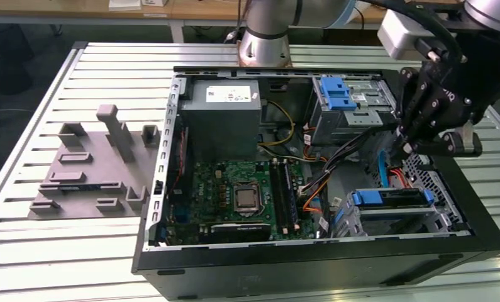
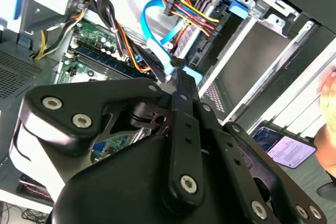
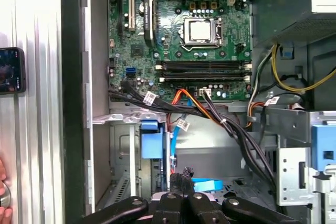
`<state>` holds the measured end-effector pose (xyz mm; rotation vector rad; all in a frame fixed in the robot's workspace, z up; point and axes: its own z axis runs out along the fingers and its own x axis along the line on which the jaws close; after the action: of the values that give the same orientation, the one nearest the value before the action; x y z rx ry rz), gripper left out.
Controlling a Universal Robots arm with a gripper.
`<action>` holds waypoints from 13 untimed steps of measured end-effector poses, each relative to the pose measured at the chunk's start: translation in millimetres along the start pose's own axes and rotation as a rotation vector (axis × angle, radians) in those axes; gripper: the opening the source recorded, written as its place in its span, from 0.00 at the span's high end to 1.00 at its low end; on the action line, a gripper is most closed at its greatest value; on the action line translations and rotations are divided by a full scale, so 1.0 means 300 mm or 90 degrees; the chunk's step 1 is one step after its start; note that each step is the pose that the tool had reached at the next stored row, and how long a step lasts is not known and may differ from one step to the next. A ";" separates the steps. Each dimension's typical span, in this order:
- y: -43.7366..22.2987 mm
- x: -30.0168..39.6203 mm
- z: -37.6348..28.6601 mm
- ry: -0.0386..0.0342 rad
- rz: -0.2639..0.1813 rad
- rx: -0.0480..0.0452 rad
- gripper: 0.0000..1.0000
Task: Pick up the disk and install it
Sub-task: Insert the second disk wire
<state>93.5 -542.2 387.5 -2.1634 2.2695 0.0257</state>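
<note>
Seemingly clenched on nothing, the gripper (image 1: 413,146) hovers over the disk (image 1: 394,197) in its bay: rigid, weighty, shock-sensitive; grasp its blue frame edges.

Lab: slatted workbench (image 1: 31,251), opened computer case (image 1: 317,267).

Quantities: one open computer case (image 1: 317,264); one motherboard (image 1: 233,201); one grey power-supply box (image 1: 220,119); one grey fixture plate (image 1: 90,170) on the surface (image 1: 31,251), well apart from the pincer (image 1: 422,135); one phone (image 3: 11,70).
</note>
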 end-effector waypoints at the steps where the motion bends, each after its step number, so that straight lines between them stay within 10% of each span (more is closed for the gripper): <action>1: 0.000 -0.009 0.000 0.0015 0.000 0.0001 0.89; 13: 0.002 -0.037 -0.005 0.0072 0.000 0.0004 0.89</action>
<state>93.5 -531.1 389.2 -2.1689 2.2752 0.0127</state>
